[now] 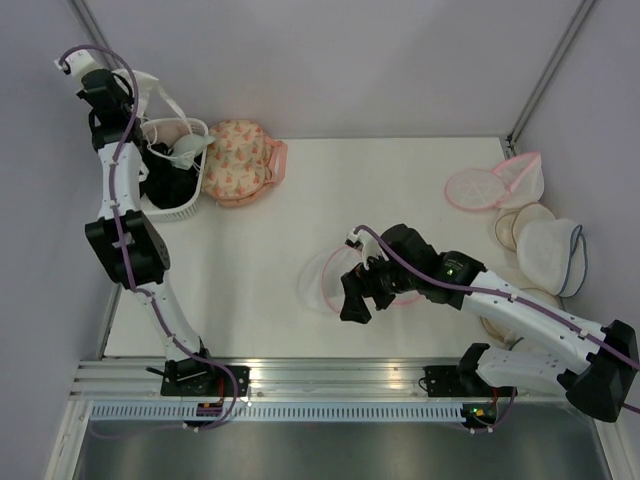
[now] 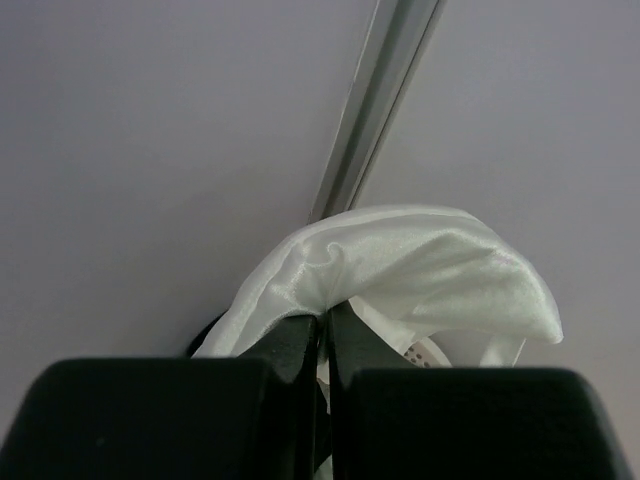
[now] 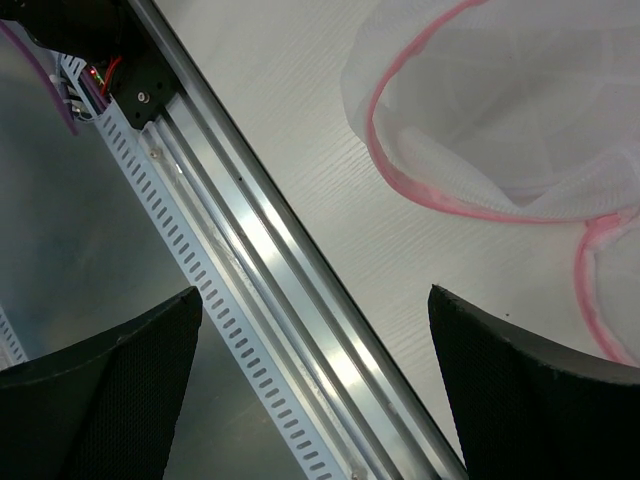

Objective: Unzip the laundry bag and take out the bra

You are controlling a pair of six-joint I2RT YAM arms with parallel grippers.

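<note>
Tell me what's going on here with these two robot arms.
The left gripper is shut on a white bra, holding it up in the air at the far left, above a white basket with dark clothes in it. The right gripper is open and holds nothing, hovering beside the pink-rimmed mesh laundry bag, which looks unzipped. The bra is out of the bag.

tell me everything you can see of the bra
The bra is plain white, soft fabric with a satiny sheen, limp and crumpled. A fold of it is pinched in the shut left pincer, which holds it up off the table at the far left corner, above the white basket. Thin white straps loop down from it towards the basket.
</note>
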